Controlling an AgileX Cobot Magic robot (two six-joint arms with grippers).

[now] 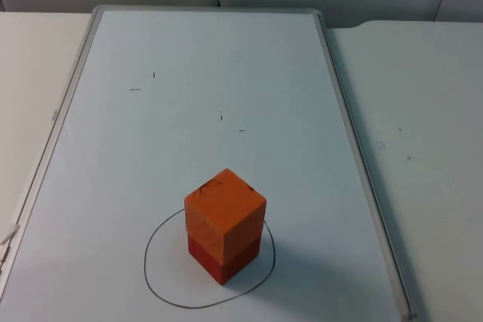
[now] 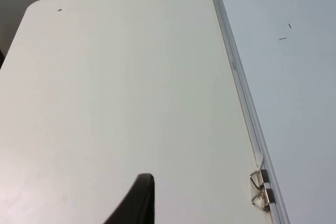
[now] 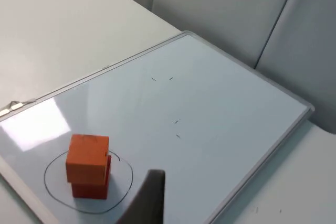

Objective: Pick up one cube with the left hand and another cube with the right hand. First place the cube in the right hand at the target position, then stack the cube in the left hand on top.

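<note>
Now your two blocks are stacked.
The orange cube (image 1: 225,208) sits on the red cube (image 1: 224,256) inside the drawn black circle (image 1: 160,286), the target; you cannot tell either claw's grip.

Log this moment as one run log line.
stack: orange cube on red cube | place: inside drawn circle on whiteboard | arms: both withdrawn | step: stacking appears done

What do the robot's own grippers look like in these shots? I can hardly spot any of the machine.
Little of it is in view. In the left wrist view a single black fingertip of the left gripper rises as a smooth, matte, tapering blade with a rounded tip. In the right wrist view the right gripper's fingertip has the same narrow shape, looking dark grey-brown. No markings are visible on either.
</note>
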